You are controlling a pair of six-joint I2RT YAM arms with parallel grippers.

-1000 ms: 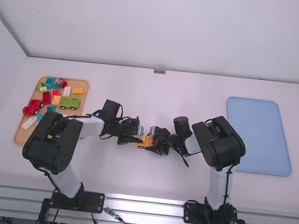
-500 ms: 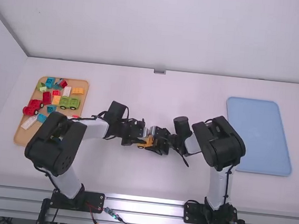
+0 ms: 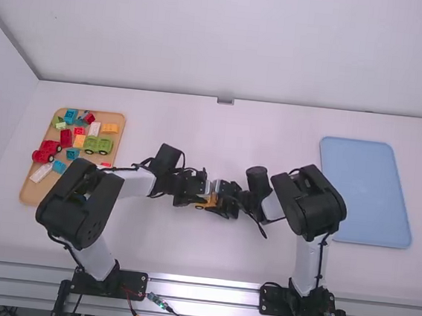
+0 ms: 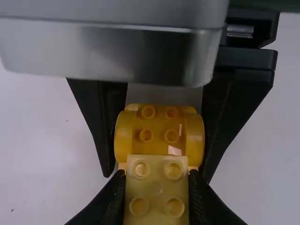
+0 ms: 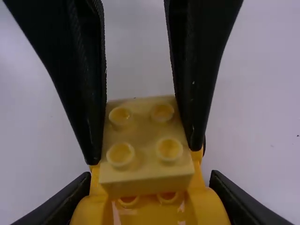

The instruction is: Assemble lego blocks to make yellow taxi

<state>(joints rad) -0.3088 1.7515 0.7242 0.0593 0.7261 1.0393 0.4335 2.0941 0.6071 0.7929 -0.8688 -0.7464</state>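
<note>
Between the tabletop's (image 3: 202,254) side edges, the left gripper (image 3: 200,194) pinches a pale-yellow block (image 4: 157,190), the right gripper (image 3: 220,198) clamps a rounded orange base (image 4: 158,125): 1 each, 4 studs showing apiece.

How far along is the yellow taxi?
Done: pale yellow block lined up over wheeled base.
In hand: right gripper holds the base, left gripper the block; I can't tell if it's fully seated.
Remaining: probably pressing and releasing, perhaps adding the tray's orange block.

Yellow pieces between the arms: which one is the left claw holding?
The pale yellow block, flat-sided and square-edged; the deeper orange-yellow piece has rounded sides and sits in the right claw.
</note>
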